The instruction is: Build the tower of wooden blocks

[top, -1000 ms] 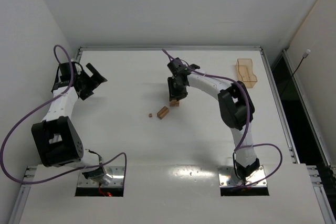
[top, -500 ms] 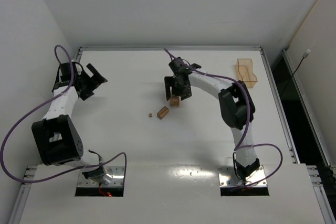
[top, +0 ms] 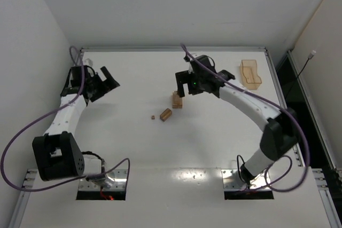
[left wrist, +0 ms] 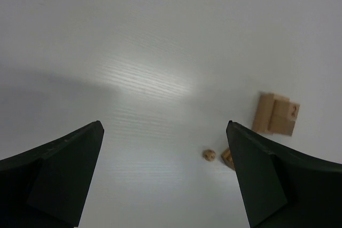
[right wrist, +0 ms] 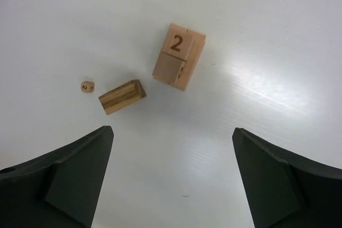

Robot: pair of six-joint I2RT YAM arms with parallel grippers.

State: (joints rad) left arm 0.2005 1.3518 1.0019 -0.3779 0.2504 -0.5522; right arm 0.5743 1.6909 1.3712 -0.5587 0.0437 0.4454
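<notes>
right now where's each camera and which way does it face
top external: fixed above and behind the arms, looking down on the table; both arms, left gripper, right gripper show.
left wrist: on the left arm, looking down toward the tower; its fingers show.
right wrist: on the right arm above the tower, looking down; its fingers show.
shared: all three see the tower and small cube.

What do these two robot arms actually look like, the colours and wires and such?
The left arm and right arm are slim white tubes linked by chunky black joints. A purple cable loops loosely along each one. Each arm ends in a black claw made of two broad wedges: the left claw and the right claw. No markings show.
</notes>
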